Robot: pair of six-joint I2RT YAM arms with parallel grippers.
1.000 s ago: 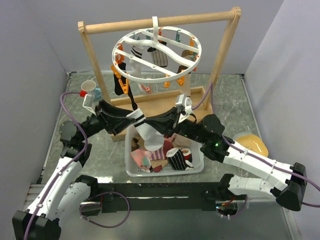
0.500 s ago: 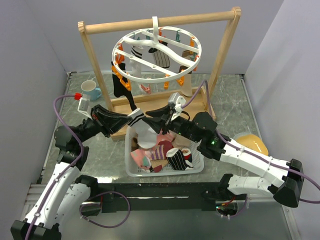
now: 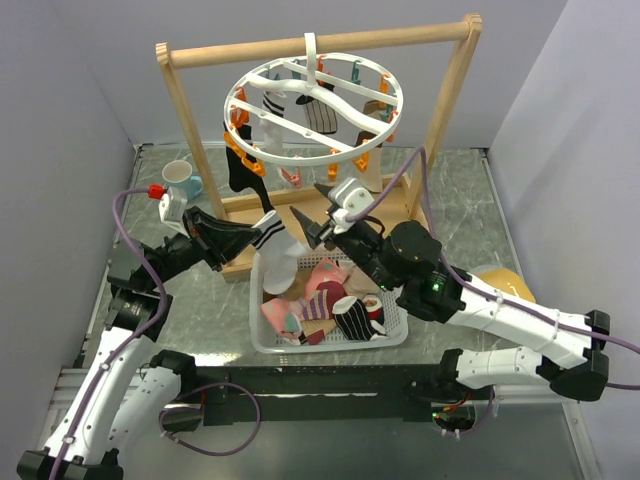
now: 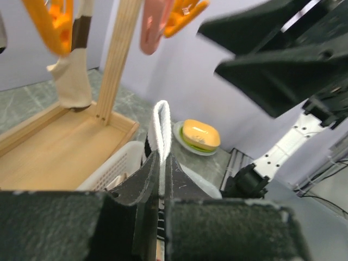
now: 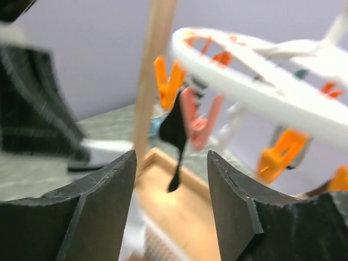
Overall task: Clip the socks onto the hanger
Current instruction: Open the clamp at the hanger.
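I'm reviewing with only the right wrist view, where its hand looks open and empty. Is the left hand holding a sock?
Observer: Yes, the left hand is shut on a white sock, pinched near its black-striped cuff.
Operator: What's under that sock?
Observer: A white basket holding other socks, in front of the wooden frame.
Operator: Is my right hand touching the sock?
Observer: No, the right hand is apart from it, to the sock's right.

No legible text or labels anywhere
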